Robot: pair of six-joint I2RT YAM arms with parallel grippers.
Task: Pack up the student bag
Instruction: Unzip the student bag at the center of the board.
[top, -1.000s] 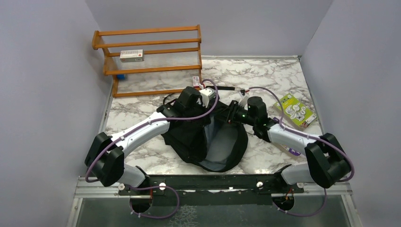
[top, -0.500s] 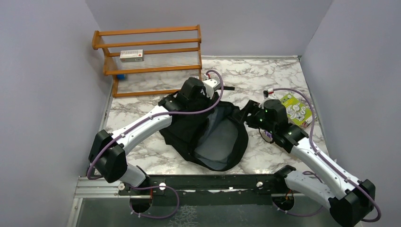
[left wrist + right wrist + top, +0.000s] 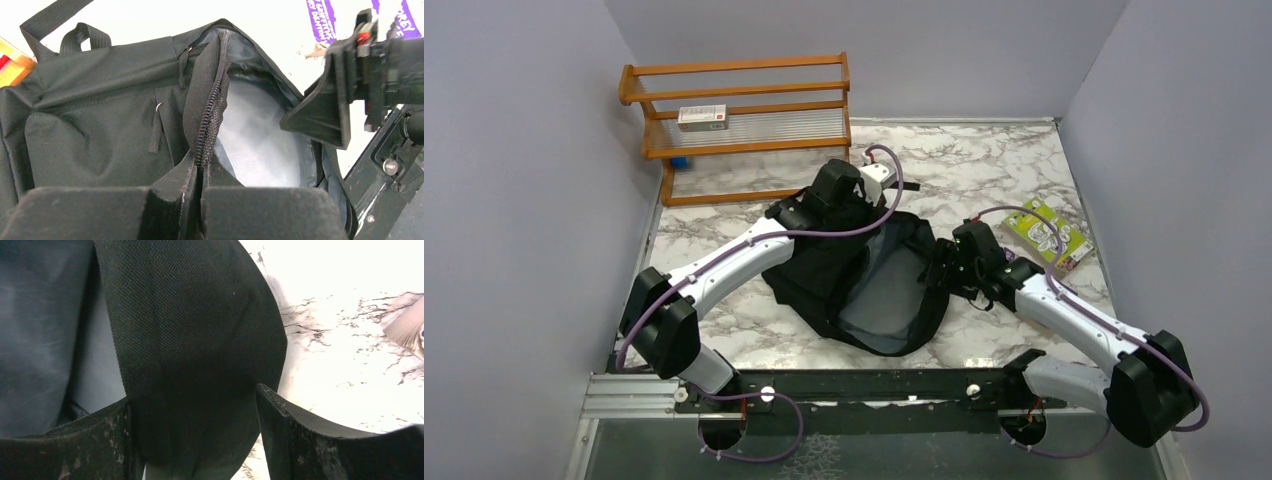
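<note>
The student bag (image 3: 824, 275) is a black backpack lying open in the middle of the table, its grey lining (image 3: 889, 290) showing. My left gripper (image 3: 870, 212) is shut on the bag's zipper edge (image 3: 207, 110) at the far side of the opening and holds that flap up. My right gripper (image 3: 934, 270) is open at the bag's right rim. In the right wrist view the black fabric rim (image 3: 195, 340) lies between its spread fingers (image 3: 300, 440), not pinched. The right gripper also shows in the left wrist view (image 3: 320, 115).
A wooden shelf rack (image 3: 744, 120) stands at the back left with a white box (image 3: 702, 117) on it. A green packet (image 3: 1049, 232) lies on the table at the right. A purple-printed item (image 3: 320, 20) lies beyond the bag's rim.
My right arm swung out to the right, then came back down to the bag's right rim. My left gripper moved slightly back and right, still holding the zipper edge.
</note>
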